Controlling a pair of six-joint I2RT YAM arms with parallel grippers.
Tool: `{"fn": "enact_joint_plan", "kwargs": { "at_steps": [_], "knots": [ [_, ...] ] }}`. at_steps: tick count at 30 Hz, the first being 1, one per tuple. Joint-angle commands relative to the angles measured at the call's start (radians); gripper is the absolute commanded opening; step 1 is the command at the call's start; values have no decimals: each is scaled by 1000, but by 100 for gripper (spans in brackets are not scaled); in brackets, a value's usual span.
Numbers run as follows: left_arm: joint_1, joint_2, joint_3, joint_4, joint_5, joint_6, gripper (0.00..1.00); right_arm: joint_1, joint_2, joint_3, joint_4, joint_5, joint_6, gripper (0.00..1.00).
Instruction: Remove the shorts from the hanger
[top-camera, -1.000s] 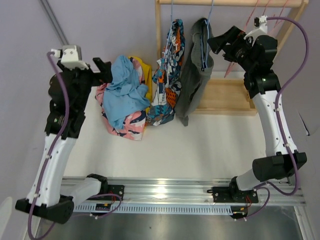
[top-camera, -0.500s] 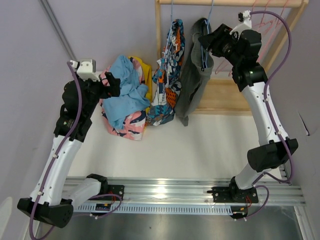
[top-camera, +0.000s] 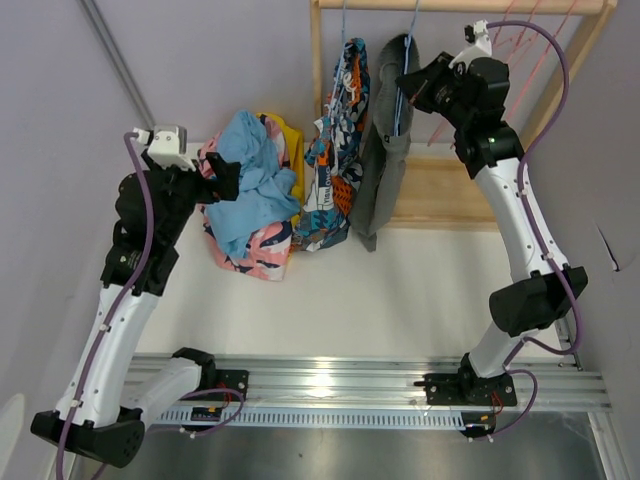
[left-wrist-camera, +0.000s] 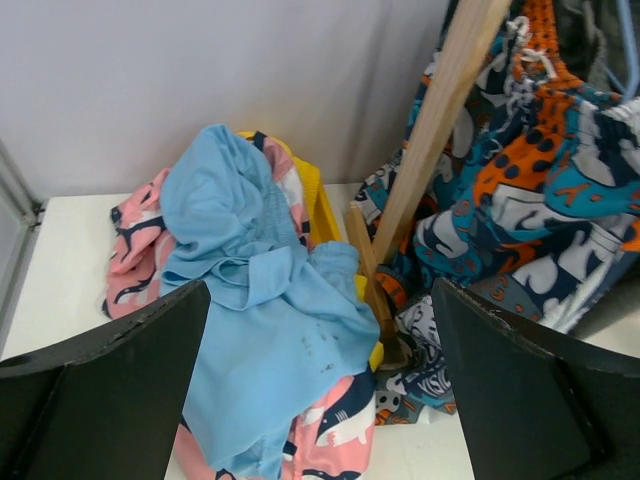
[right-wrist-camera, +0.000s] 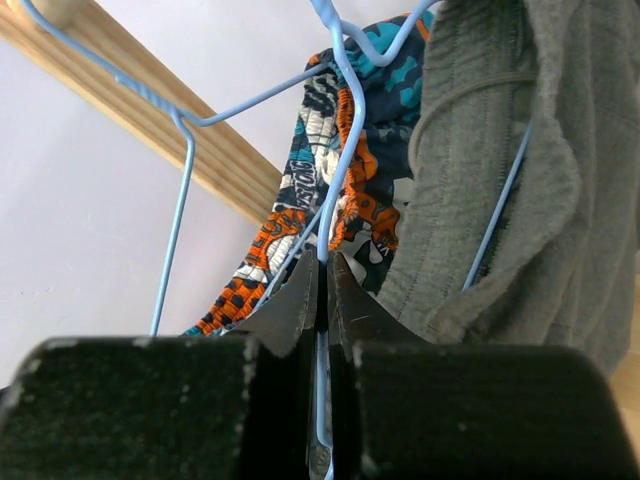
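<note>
Right gripper (right-wrist-camera: 322, 275) clamped on hanger (right-wrist-camera: 340, 170) wire: lift straight off rail (right-wrist-camera: 120, 92), grey shorts (right-wrist-camera: 520, 180) unsnagged; left gripper (left-wrist-camera: 320, 290) wide open, empty.

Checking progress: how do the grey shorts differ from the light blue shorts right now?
The grey shorts hang on a blue hanger; the light blue shorts lie crumpled on a heap on the table. The grey shorts look ribbed, the light blue shorts smooth. Both are plain, unprinted.

White arms (top-camera: 112, 325) with black joints; purple cables (top-camera: 565, 75) loop behind the jaws; flat black fingers (left-wrist-camera: 110, 390).
</note>
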Motion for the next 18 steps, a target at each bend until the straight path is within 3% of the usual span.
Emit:
{"fn": "enact_joint_plan", "kwargs": {
  "at_steps": [1,7,12,16,18],
  "knots": [
    [-29,-29,8,15,107,-15,99,10,-3,75,49,21,-18,0],
    [-221,-31,75,-4,141,33,99,23,3,262,20,37,-39,0],
    [-337,-49,89,36,202,-47,99,28,37,413,-45,45,-58,0],
    [-440,-51,23,143,292,-110,99,51,-12,375,-48,65,-61,0],
    [-532,-26,2,212,290,-104,99,72,-84,280,-31,96,-63,0]
  ]
}}
